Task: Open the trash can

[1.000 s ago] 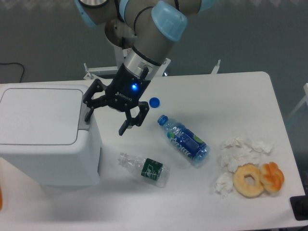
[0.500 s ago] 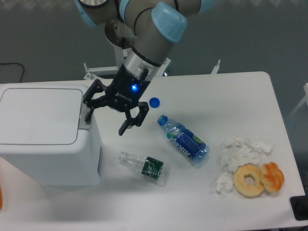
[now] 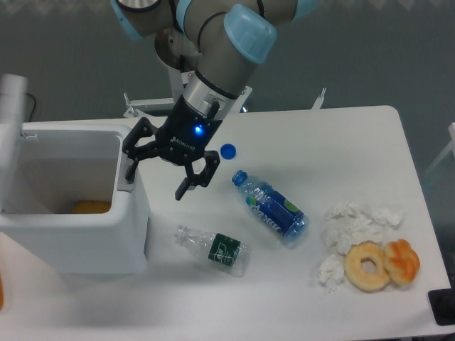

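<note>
at the table's left end sits the trash can (image 3: pixel 78 234), lid (image 3: pixel 12 135) swung up at its far left side and blurred, inside showing something orange (image 3: pixel 91 207). directly right of the bin's rim hangs the gripper (image 3: pixel 162 172), fingers spread wide, holding nothing; one fingertip (image 3: pixel 131 170) right at the grey latch tab (image 3: pixel 126 186) on the bin's right edge, contact not clear. looks essentially opened. lying further right: clear bottle (image 3: pixel 215 248), blue bottle (image 3: pixel 271 207), blue cap (image 3: pixel 228 150).
</note>
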